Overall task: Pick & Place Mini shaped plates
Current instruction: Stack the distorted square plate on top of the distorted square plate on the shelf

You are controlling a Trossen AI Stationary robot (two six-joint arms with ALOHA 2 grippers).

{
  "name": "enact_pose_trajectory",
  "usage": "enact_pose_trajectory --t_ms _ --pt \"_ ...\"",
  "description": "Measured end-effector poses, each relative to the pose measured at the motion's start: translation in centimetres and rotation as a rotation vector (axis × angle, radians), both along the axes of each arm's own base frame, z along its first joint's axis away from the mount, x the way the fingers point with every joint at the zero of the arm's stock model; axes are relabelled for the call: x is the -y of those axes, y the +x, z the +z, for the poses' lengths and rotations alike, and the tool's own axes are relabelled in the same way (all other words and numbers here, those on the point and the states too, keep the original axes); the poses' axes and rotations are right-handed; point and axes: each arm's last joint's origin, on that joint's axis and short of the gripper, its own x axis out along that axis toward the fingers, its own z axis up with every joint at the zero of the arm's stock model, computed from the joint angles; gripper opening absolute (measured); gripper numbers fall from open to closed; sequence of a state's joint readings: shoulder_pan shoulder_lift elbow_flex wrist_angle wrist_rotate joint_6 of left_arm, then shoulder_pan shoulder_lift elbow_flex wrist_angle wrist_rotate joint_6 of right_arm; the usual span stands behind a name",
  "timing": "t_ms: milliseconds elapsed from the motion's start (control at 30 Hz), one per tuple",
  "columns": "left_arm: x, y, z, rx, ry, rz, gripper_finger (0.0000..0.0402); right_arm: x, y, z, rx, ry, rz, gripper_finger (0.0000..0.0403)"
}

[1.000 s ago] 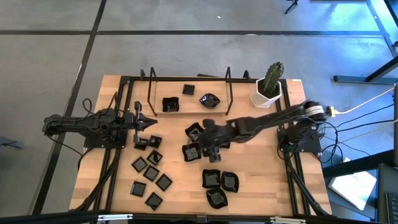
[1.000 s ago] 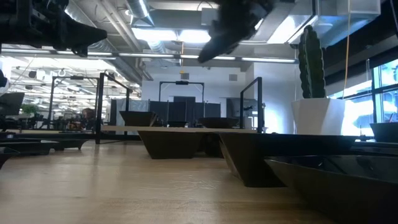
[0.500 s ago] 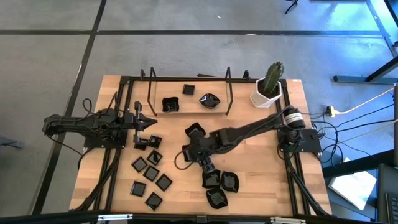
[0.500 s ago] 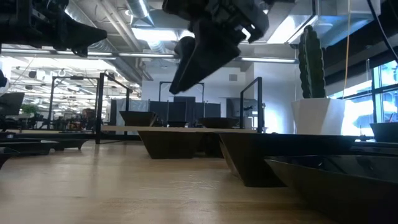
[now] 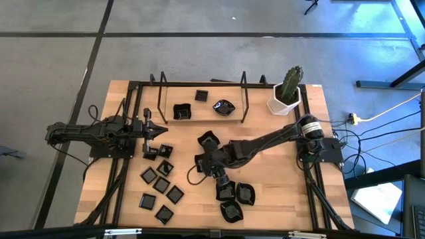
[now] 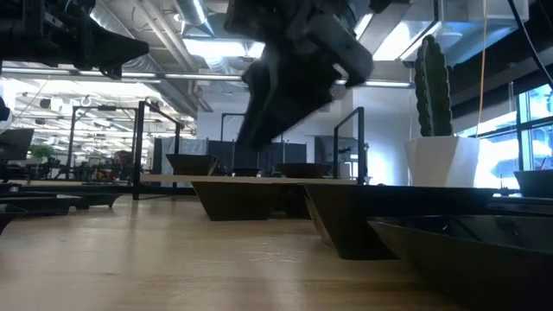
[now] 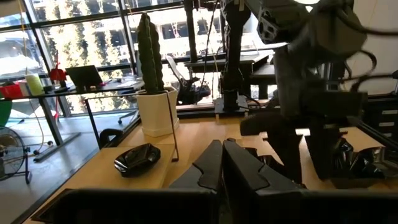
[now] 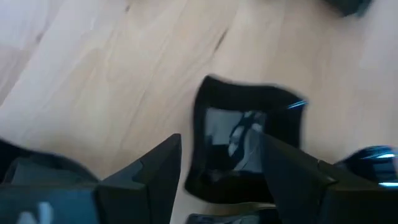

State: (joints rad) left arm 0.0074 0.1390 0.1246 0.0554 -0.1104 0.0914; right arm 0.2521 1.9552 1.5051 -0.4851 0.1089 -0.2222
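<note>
Your right hand [image 5: 221, 178] has swung down from desk centre toward 6 o'clock and spread its fingers [image 8: 155, 174] over a raised-rim square plate [image 8: 247, 144], not yet grasping, so closing comes next; your left hand [image 5: 163, 131] stays clenched, empty, at 9 o'clock.

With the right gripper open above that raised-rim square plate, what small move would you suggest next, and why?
Probably lower the right gripper straight down, then close: its open fingers straddle the near rim of the square plate, which lies flat on the table, ungripped.
</note>
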Motion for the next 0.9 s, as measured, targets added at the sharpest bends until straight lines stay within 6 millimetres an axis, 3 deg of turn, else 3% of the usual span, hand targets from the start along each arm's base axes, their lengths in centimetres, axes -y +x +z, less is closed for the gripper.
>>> enact_pose_trajectory --t_ms 267,500,767,900 --pt "0.0 0.0 0.0 -0.001 0.0 0.0 0.0006 -1.6 -0.1 -0.3 0.01 0.025 0.046 0.0214" --pt "0.0 0.0 0.0 -0.003 0.0 0.0 0.001 -1.7 0.7 -2.5 -0.014 -0.014 0.022 0.0214" --pt "0.0 0.0 0.0 -0.004 0.0 0.0 0.0005 -1.7 0.9 -2.4 0.012 -0.016 0.009 0.0214" --pt "0.0 0.0 0.0 -0.004 0.0 0.0 0.0004 -1.8 1.2 -3.4 0.002 -0.016 0.005 0.0214"
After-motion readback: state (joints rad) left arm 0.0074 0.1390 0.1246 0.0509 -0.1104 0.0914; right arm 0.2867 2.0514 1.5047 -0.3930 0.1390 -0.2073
